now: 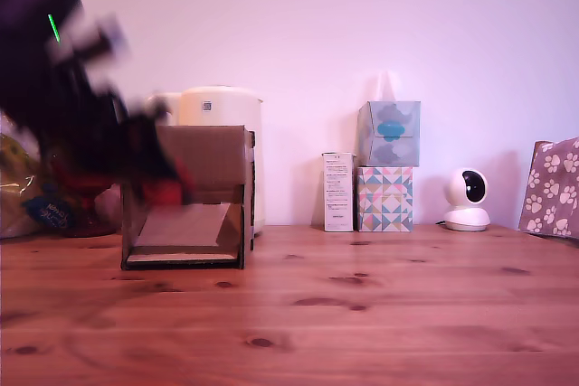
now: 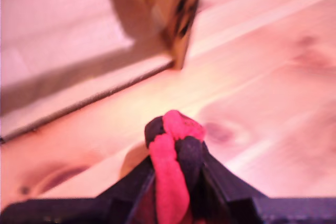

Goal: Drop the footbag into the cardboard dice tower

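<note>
One arm (image 1: 63,88), heavily motion-blurred, occupied the exterior view's left, its dark bulk overlapping the upper left corner of the cardboard dice tower (image 1: 213,155). At the arm's lower end a red patch (image 1: 167,192) showed against the tower's left edge, too smeared to identify with certainty. The wrist view showed the gripper (image 2: 176,169) clamped on the footbag (image 2: 173,153): the two black fingers (image 2: 223,182) pressed in from either side, and the red and black panels bulged out beyond the fingertips, above the wooden table (image 1: 362,314). A corner of the tower appeared beyond the footbag in the wrist view, blurred. The tower stood on the table with its front cut-out facing the exterior camera, and the sloped ramp (image 1: 185,223) was visible inside. Behind it rose a white appliance (image 1: 222,106). Further to the exterior view's right stood a narrow white carton (image 1: 338,192), two stacked tissue boxes (image 1: 386,164), a small white camera (image 1: 467,199) and a paw-print bag (image 1: 554,187)
</note>
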Robot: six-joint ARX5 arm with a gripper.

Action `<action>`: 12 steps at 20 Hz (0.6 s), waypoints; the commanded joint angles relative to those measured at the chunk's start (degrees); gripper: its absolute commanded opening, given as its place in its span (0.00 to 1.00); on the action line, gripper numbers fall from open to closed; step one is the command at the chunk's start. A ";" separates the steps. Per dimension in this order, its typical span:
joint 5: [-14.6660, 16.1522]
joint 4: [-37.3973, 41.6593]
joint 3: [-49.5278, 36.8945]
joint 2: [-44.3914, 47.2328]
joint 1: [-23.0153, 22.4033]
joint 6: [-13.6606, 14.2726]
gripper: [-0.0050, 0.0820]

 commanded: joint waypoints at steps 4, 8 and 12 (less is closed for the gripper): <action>-0.33 -4.28 -0.55 -8.94 -0.09 0.26 0.18; -4.59 3.56 -0.55 -11.15 -0.09 0.28 0.18; -7.41 16.79 -0.55 -8.57 0.09 0.83 0.18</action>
